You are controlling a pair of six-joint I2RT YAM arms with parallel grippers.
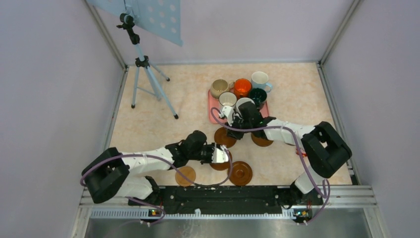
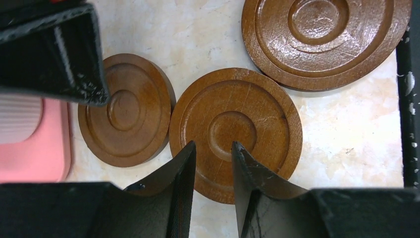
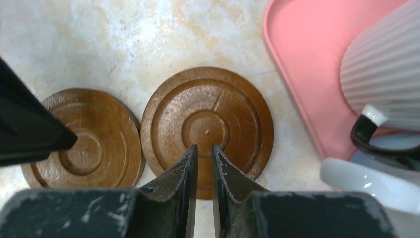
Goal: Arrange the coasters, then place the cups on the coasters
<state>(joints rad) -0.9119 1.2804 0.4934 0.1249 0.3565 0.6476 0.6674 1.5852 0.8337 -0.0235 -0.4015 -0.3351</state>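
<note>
Five coasters lie on the table in front of the pink tray (image 1: pixel 212 101). Four are dark brown (image 1: pixel 262 141) (image 1: pixel 240 173), and a lighter tan one (image 1: pixel 185 175) lies at the near left. My left gripper (image 1: pixel 221 154) (image 2: pixel 213 146) is partly open, its tips over the middle of one brown coaster (image 2: pixel 235 131) and holding nothing. My right gripper (image 1: pixel 232 130) (image 3: pixel 204 147) is nearly shut, with its tips over the neighbouring brown coaster (image 3: pixel 207 129) (image 1: pixel 224 137). The cups stand on the tray: beige (image 1: pixel 220 88), orange (image 1: pixel 242 87), pale blue (image 1: pixel 260 79), dark green (image 1: pixel 257 96) and two white ones (image 1: pixel 227 99).
A ribbed white cup (image 3: pixel 386 69) and the tray's rim (image 3: pixel 297 84) are close on the right of my right fingers. A camera tripod (image 1: pixel 148 79) stands at the far left. Walls close the table on three sides.
</note>
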